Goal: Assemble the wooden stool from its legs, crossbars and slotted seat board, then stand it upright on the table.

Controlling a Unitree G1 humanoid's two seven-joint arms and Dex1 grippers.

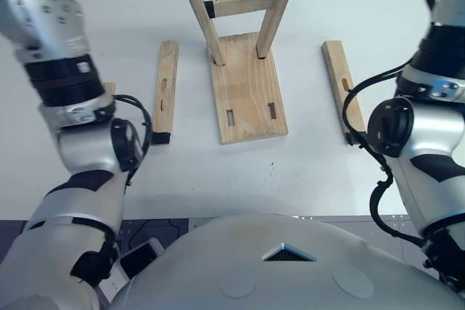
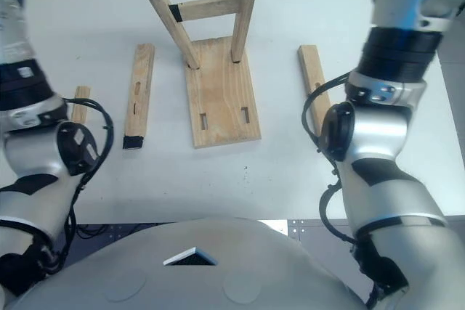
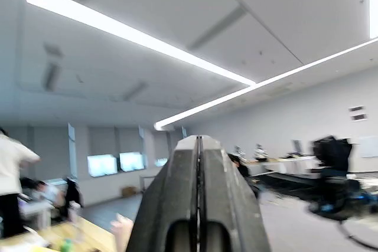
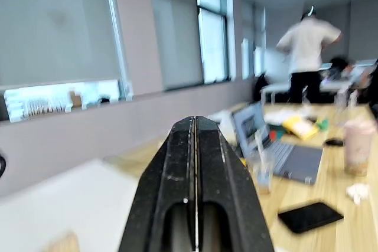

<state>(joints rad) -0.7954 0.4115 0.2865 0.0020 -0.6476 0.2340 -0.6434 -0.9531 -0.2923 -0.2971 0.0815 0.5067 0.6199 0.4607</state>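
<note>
front: bare desk (image 1: 305, 172) strip before seat board (image 1: 247, 107), open | sides: bare lanes between board and left loose leg (image 1: 166, 88), right loose leg (image 1: 340, 81) | obstacle: upright legs (image 1: 197, 12) and crossbar (image 1: 243, 3) over board's far end | near slots (image 1: 230, 116) uncovered | far left: small wood piece (image 2: 80, 103) on desk

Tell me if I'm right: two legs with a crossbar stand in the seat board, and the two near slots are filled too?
Not quite. Two legs joined by a crossbar do stand in the seat board, but the two near slots are empty, not filled. The left eye view shows it.
</note>
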